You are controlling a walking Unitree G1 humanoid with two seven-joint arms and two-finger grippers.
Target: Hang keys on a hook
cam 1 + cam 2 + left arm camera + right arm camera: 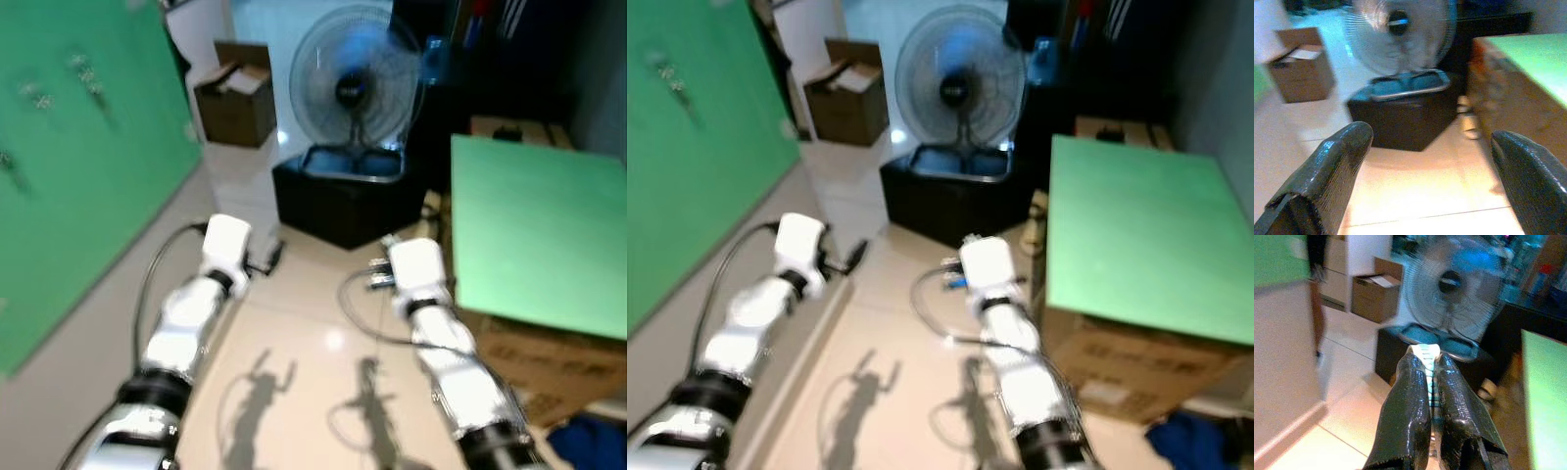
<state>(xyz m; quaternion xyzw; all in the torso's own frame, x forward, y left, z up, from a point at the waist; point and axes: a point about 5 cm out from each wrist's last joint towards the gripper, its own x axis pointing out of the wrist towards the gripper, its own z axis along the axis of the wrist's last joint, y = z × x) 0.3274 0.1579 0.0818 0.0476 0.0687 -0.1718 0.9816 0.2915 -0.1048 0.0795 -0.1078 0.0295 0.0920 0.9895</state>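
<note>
Two grippers reach out ahead of you over the floor, and only one is loaded. Your right gripper point(1431, 382) is clenched on the keys point(1423, 352), whose pale tag pokes out just past the fingertips; the rest is pinched between the pads, so trust the grip and don't squeeze further. Your left gripper point(1430, 161) is spread wide with nothing in it; keep it that way and out of the carrying arm's path.

Beyond both grippers sit a black box point(348, 201) and a fan point(355, 88), with a green desk point(534, 230) off to the right gripper's side. To the left gripper's side stands a green wall point(78, 157) bearing small blurred fittings point(86, 78) that may be hooks; I can't be sure. Turn toward them first, steady the view, then bring the keys up level with one hook before any release.
</note>
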